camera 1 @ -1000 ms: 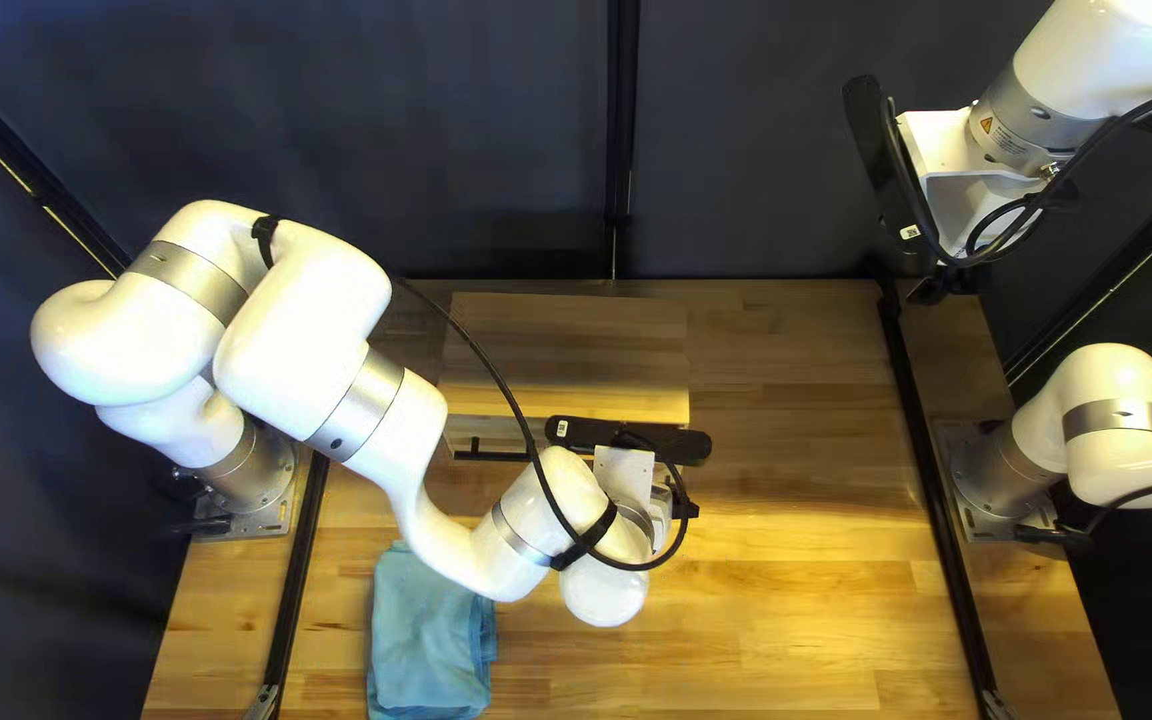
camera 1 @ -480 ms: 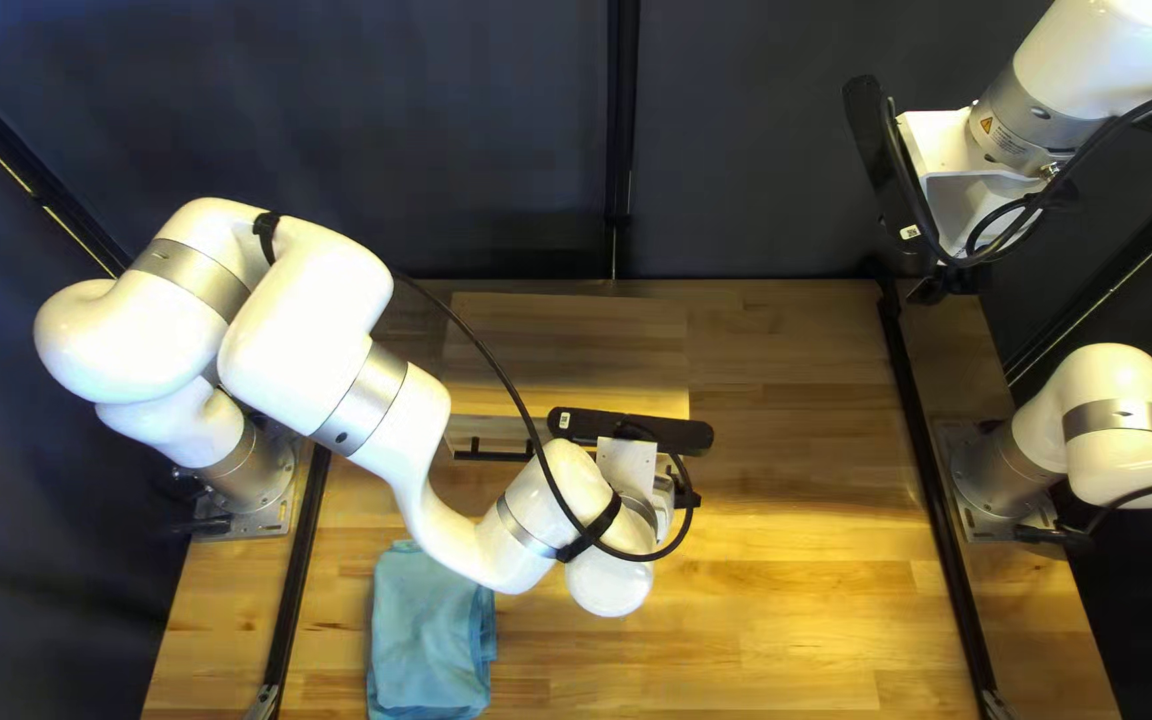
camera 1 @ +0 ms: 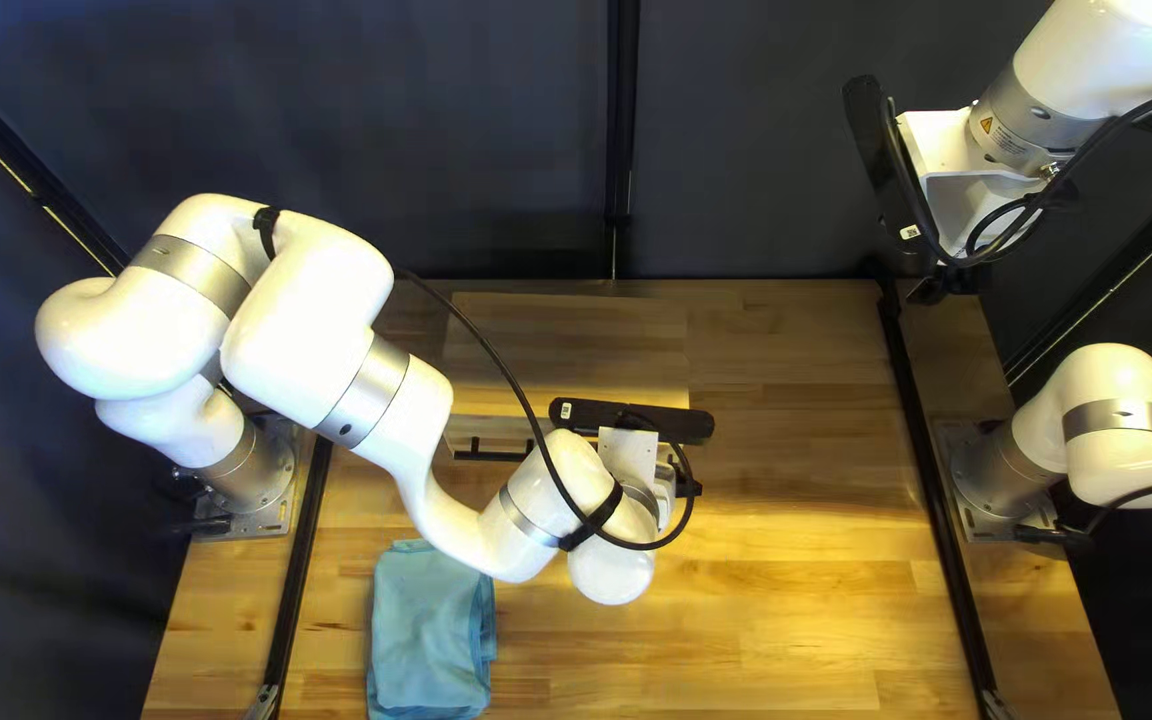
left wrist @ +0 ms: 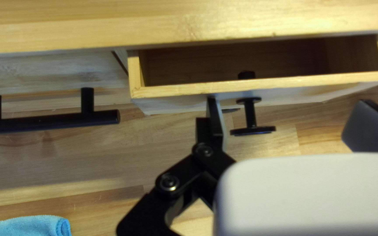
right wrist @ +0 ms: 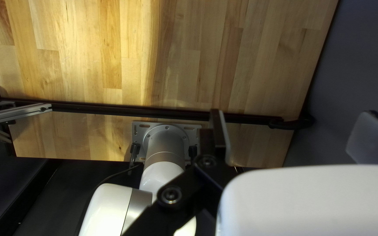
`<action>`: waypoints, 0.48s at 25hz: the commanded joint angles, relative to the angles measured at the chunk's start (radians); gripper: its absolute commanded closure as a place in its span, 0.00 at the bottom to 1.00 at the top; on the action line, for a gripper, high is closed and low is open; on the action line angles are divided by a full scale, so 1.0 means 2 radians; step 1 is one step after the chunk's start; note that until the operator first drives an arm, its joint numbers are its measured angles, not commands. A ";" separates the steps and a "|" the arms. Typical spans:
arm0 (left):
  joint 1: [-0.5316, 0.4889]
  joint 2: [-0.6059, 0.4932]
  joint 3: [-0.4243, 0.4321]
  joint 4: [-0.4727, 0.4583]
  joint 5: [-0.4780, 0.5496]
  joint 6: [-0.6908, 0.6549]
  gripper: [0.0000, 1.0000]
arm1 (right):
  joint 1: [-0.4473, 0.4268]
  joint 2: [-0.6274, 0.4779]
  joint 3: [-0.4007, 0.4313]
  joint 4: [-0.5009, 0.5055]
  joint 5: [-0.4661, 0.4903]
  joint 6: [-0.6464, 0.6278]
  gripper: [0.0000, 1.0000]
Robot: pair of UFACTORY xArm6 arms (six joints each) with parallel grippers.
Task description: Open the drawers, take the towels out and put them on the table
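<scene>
A low wooden drawer unit (camera 1: 566,350) stands at the middle back of the table. In the left wrist view its right drawer (left wrist: 258,83) is pulled out, and the part of its inside that shows holds no cloth. The drawer's round black knob (left wrist: 252,130) lies between the open fingers of my left gripper (left wrist: 287,108), nearer the left finger and untouched. Beside it is the left drawer (left wrist: 44,75), with a black bar handle (left wrist: 48,118). A blue towel (camera 1: 431,635) lies folded near the table's front edge. My right gripper (right wrist: 294,131) hangs open and empty, high over the table's right side.
My left arm's lower forearm (camera 1: 476,530) hangs just over the towel's far end. My right arm's base (right wrist: 164,144) stands at the table's right edge beyond a black rail (right wrist: 110,108). Bare wood (camera 1: 796,560) lies to the right of the drawer unit.
My left wrist has moved a little toward the drawer unit and slightly right. The towel and the right arm have not moved.
</scene>
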State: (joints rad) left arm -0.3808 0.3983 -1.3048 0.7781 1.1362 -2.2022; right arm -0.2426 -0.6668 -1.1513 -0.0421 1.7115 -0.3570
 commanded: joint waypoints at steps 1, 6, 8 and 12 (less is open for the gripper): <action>0.003 -0.001 0.004 0.004 -0.004 -0.003 0.00 | 0.000 0.000 0.000 0.000 0.000 0.000 0.00; 0.005 -0.003 0.008 0.007 -0.005 -0.005 0.00 | 0.000 0.000 0.000 0.000 0.000 0.000 0.00; 0.006 -0.005 0.010 0.008 -0.005 -0.005 0.00 | 0.000 0.000 0.000 0.000 0.000 0.000 0.00; 0.009 -0.007 0.013 0.011 -0.006 -0.005 0.00 | 0.000 0.000 0.000 0.000 0.000 0.000 0.00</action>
State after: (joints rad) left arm -0.3651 0.3865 -1.2810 0.7974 1.1255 -2.2116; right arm -0.2426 -0.6668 -1.1513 -0.0421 1.7115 -0.3570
